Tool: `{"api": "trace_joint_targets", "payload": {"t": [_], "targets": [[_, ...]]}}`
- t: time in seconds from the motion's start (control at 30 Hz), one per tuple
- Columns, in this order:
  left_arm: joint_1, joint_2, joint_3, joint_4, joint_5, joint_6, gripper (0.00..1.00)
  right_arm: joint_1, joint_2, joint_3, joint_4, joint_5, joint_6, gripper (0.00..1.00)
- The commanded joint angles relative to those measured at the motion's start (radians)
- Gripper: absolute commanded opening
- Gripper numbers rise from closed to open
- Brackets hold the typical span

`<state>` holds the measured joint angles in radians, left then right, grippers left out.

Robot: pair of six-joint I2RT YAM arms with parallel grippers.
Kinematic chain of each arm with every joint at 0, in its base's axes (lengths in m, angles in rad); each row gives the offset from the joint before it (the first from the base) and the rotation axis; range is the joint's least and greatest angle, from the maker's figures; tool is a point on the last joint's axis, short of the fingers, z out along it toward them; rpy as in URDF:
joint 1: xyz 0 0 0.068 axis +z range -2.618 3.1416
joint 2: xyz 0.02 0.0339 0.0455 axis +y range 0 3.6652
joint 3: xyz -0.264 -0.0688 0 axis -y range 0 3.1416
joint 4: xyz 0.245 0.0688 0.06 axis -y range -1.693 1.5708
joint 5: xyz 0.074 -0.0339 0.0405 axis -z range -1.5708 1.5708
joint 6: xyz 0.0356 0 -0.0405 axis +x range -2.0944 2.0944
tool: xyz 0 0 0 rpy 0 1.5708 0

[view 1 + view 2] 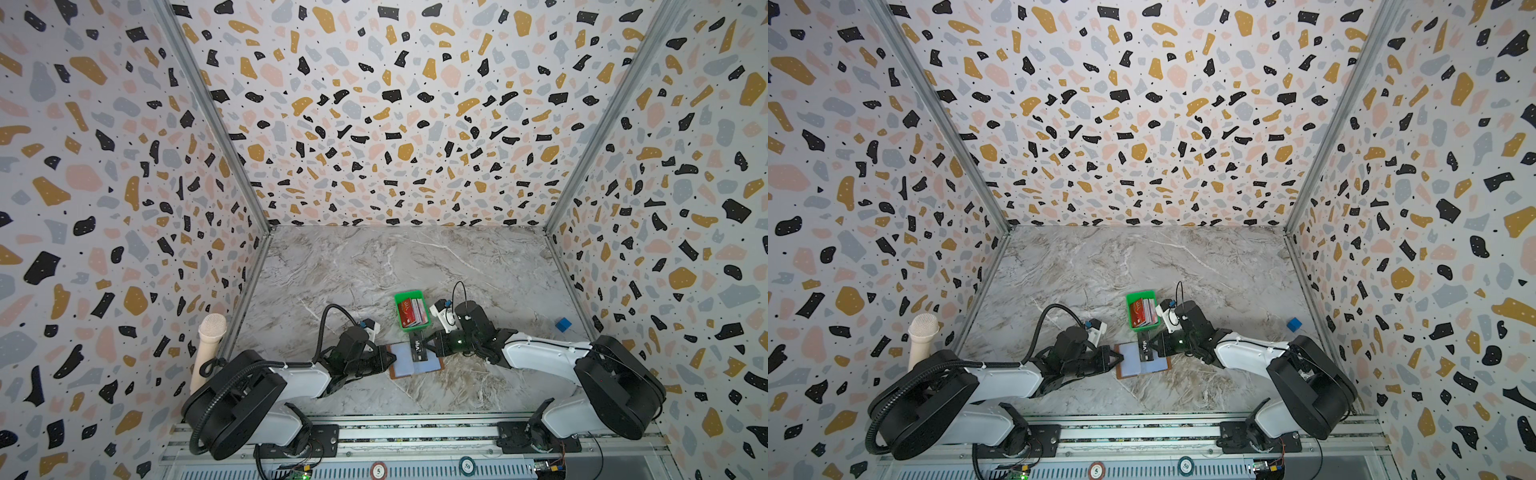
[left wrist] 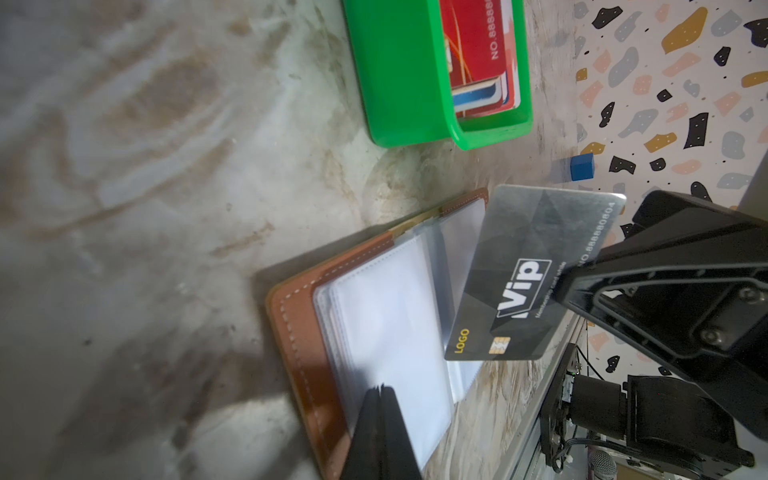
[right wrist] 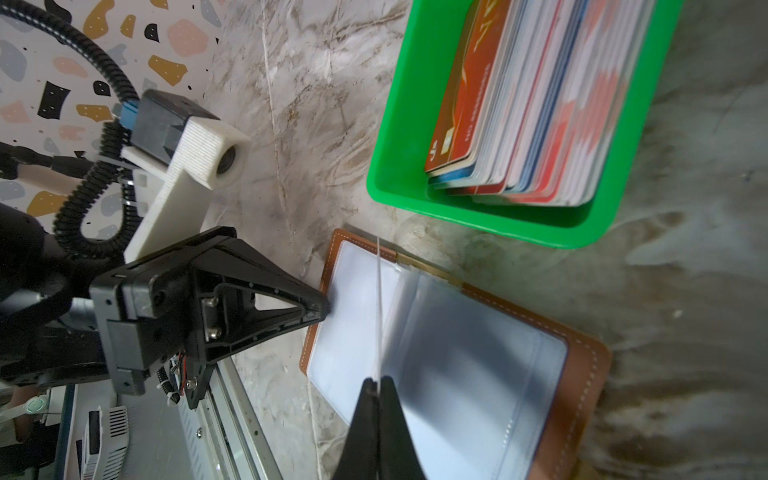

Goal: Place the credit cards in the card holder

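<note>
In both top views the card holder (image 1: 401, 358) lies open on the marble-look tabletop (image 1: 374, 270). It's tan stitched leather outside with clear bluish sleeves inside. Right at its far edge sits a glossy green tray (image 1: 409, 296) with the credit cards (image 1: 411, 312) packed on edge.

Left wrist view: the left end effector (image 2: 380, 390) is pinched together, tip on a sleeve, and the black VIP card (image 2: 528, 282) hangs tilted over the card holder.

Right wrist view: the right end effector (image 3: 378, 384) is clamped on that card, seen edge-on.
</note>
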<state>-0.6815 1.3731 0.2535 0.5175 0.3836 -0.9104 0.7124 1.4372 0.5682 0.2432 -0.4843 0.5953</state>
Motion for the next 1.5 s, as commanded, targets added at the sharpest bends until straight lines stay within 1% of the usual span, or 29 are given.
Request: {"api": "trace_joint_targets", "payload": {"t": [0.0,0.13,0.4,0.57,0.67,0.77,0.83,1.0,1.03,1.1,1.13,1.2,1.3,1.37,1.47], "targets": [[-0.012,0.012,-0.029,-0.021,0.003,-0.004,0.00,0.005,0.004,-0.010,0.016,0.006,0.004,0.00],[-0.016,0.023,-0.043,-0.002,0.009,-0.018,0.00,0.006,0.008,-0.016,0.016,0.005,0.015,0.00],[-0.031,0.026,-0.055,0.026,0.010,-0.051,0.00,0.010,0.030,-0.034,0.084,-0.062,0.076,0.00],[-0.041,0.036,-0.071,0.045,0.000,-0.084,0.00,0.009,0.039,-0.043,0.088,-0.066,0.131,0.00],[-0.041,0.038,-0.079,0.059,-0.001,-0.105,0.00,0.010,0.041,-0.065,0.123,-0.066,0.169,0.00],[-0.042,0.000,-0.079,0.068,-0.011,-0.128,0.00,0.016,0.039,-0.065,0.126,-0.054,0.172,0.00],[-0.042,-0.072,-0.065,0.015,-0.049,-0.119,0.00,0.018,0.032,-0.060,0.105,-0.038,0.164,0.00],[-0.040,-0.235,0.001,-0.257,-0.201,-0.057,0.00,0.019,-0.010,-0.063,0.072,-0.005,0.155,0.00],[-0.039,-0.250,0.006,-0.323,-0.234,-0.057,0.00,0.019,-0.024,-0.068,0.071,-0.001,0.161,0.00],[-0.035,-0.249,0.003,-0.366,-0.250,-0.052,0.00,0.019,-0.049,-0.075,0.074,0.001,0.167,0.00],[-0.035,-0.232,0.002,-0.379,-0.247,-0.051,0.00,0.019,-0.062,-0.081,0.074,0.002,0.171,0.00],[-0.035,-0.180,0.000,-0.359,-0.205,-0.038,0.00,0.019,-0.089,-0.088,0.068,0.009,0.173,0.00],[-0.037,-0.115,-0.026,-0.246,-0.134,-0.072,0.00,0.019,-0.123,-0.096,0.053,0.025,0.175,0.00],[-0.042,-0.097,-0.033,-0.185,-0.101,-0.089,0.00,0.019,-0.143,-0.100,0.045,0.035,0.183,0.00],[-0.060,-0.091,-0.026,-0.156,-0.069,-0.096,0.00,0.019,-0.162,-0.103,0.033,0.046,0.188,0.00]]}}
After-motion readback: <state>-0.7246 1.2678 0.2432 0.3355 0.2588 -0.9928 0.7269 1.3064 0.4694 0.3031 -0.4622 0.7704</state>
